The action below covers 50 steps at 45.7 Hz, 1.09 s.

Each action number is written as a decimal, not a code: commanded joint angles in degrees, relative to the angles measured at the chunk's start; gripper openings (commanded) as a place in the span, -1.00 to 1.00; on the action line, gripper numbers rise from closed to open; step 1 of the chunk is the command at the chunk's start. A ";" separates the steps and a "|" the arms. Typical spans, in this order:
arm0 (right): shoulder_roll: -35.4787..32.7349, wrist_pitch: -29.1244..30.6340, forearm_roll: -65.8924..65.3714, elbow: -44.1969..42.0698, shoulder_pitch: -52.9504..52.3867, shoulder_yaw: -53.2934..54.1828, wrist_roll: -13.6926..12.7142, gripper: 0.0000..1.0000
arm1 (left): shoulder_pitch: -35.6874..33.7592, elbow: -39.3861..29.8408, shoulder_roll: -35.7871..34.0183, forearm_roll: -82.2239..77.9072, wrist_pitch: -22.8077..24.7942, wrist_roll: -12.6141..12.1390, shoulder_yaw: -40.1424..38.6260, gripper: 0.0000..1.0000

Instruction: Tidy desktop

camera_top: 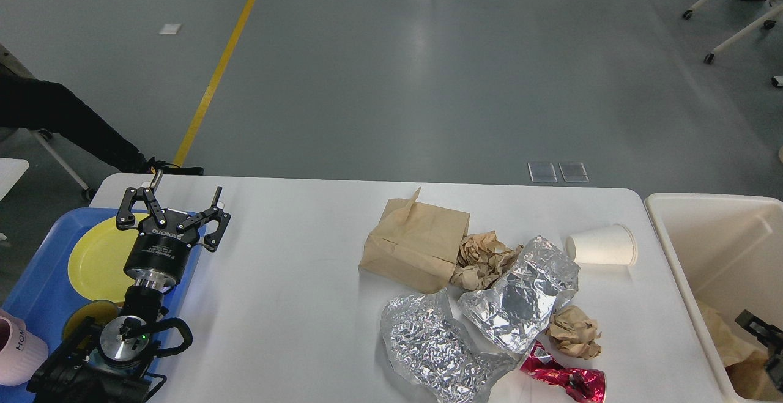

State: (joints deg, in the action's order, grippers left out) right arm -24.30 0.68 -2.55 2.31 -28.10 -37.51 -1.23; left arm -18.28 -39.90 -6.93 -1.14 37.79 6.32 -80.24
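While the left gripper (173, 206) hangs over the blue tray (37, 287) at the left end of the desktop (293, 280), its two fingers spread wide and holding nothing, all the rubbish lies well to the tray's right, clustered toward the far end of the white top. The right gripper (761, 336) barely shows, a dark shape low inside the cream bin (703, 250) standing beyond that far end; whether it is clenched or released I cannot tell.

The step in hand looks like clearing litter into that bin, so the arm on that side seems better placed for the job. I would take the loose pieces nearest the bin first, pinching each crumpled ball across its bulk rather than by a thin edge, lift it clear of its neighbours so nothing drags along, and let go only once it is well inside the bin walls.

Counting the litter: one brown paper bag (416, 247), two crumpled brown paper balls (486, 260), the second (574, 331) sitting closer to the bin, two silver foil wrappers (520, 296) and (428, 345) that overlap, one red shiny wrapper (566, 380), and one white paper cup (602, 244) lying on its side. On the tray sit one yellow plate (98, 259), and a pink cup (18, 348) at its near edge.
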 commanded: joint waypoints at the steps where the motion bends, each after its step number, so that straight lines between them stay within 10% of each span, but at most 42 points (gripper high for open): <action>1: -1.62 1.42 0.00 2.08 -1.42 -0.10 0.00 1.00 | 0.00 0.00 -0.02 0.00 0.00 -0.08 0.00 0.94; 23: -8.92 32.53 -2.90 10.60 -32.61 -18.03 -1.32 1.00 | 0.00 0.00 -0.02 0.00 0.00 -0.08 0.00 0.93; 33: -8.22 35.97 -3.69 37.66 -59.85 -31.47 -12.57 1.00 | 0.00 0.00 -0.02 0.00 0.00 -0.08 0.00 0.94; 50: 2.68 41.85 -2.81 72.92 -95.98 -37.37 -13.54 1.00 | 0.00 0.00 -0.02 0.00 0.00 0.01 0.00 0.94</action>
State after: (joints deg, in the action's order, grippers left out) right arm -24.17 39.68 -5.65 67.99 -115.90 -74.90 -14.81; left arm -18.28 -39.90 -6.95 -1.14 37.79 6.23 -80.21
